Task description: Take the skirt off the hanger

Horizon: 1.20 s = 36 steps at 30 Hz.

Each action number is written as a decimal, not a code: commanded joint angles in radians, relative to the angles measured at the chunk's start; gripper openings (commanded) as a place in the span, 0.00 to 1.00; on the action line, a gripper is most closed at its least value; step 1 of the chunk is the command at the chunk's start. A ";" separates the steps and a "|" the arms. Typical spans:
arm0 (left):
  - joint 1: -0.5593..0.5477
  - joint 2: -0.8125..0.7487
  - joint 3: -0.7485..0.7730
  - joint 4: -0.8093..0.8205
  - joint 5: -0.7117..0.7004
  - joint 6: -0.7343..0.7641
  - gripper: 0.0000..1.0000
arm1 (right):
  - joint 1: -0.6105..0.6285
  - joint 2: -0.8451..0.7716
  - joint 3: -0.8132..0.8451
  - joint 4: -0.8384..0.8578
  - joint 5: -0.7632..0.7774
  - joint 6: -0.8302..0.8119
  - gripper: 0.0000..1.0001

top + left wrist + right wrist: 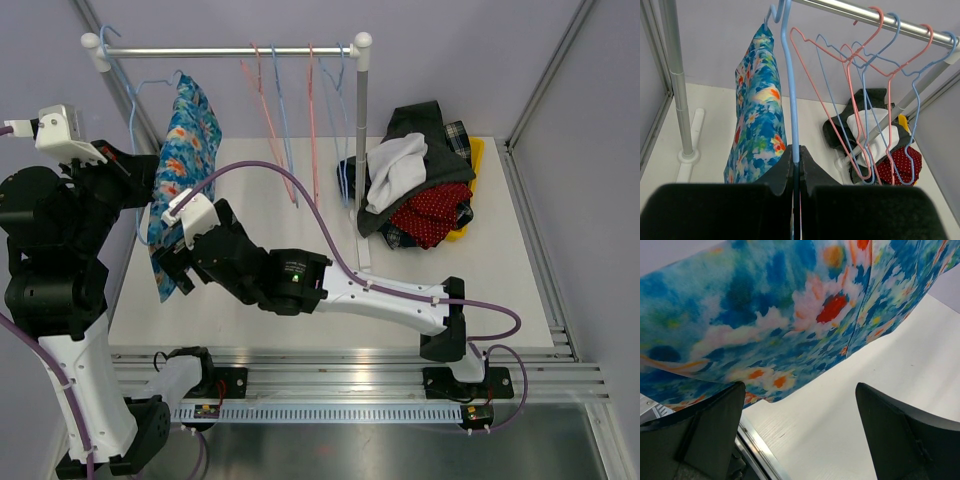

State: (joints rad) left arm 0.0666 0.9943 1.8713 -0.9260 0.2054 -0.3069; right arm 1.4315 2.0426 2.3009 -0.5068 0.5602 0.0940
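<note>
**A:** Jaws first: how do they stand?

**B:** On the left gripper they are pressed together on the thin wire of the light-blue hanger, which runs straight up out of them. On the right gripper they stand wide apart, and the white surface shows in the gap.

**A:** And the skirt?

**B:** The skirt is blue with orange, red and white flowers. It hangs from that light-blue hanger at the left end of the rail, with its cloth drooping toward the surface. In the left wrist view it hangs just left of the clamped wire.

**A:** How close is the right gripper to it?

**B:** It is just beneath the lower hem. In the right wrist view the cloth fills the upper part of the picture, and the hem passes right above one finger. I cannot tell whether they touch.

**A:** What else is on the rail?

**B:** A bunch of bare hangers, pink and blue, sits farther right, apart from the skirt.

**A:** And on the surface?

**B:** A pile of clothes lies at the far right, just beyond the rail's right post. It is dark grey, white, and red with white dots, with some yellow at the edge.

**A:** Is the hanger's hook over the rail?

**B:** I cannot tell from these views.
</note>
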 commanded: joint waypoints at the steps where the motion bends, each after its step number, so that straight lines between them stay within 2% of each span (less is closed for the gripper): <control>1: -0.004 -0.017 0.012 0.119 0.023 0.008 0.00 | 0.000 0.005 0.061 0.016 0.010 0.018 1.00; 17: -0.004 0.004 0.020 0.115 0.002 0.037 0.00 | 0.021 0.018 0.074 0.004 -0.010 0.064 1.00; 26: -0.004 -0.002 0.017 0.119 0.017 0.023 0.00 | 0.023 0.042 0.080 0.024 0.012 0.033 0.99; 31: -0.004 -0.006 0.026 0.108 0.017 0.031 0.00 | 0.021 0.067 0.111 0.028 0.096 -0.016 0.99; 32: -0.004 -0.008 0.031 0.108 0.017 0.034 0.00 | 0.020 0.068 0.111 0.034 0.107 -0.026 0.97; 36: -0.004 -0.013 0.031 0.105 0.015 0.034 0.00 | -0.002 0.065 0.104 0.042 0.141 -0.048 0.48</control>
State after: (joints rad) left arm 0.0666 1.0016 1.8713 -0.9268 0.2050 -0.2855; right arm 1.4433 2.1136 2.3638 -0.5179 0.6308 0.0742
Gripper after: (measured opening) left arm 0.025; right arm 0.595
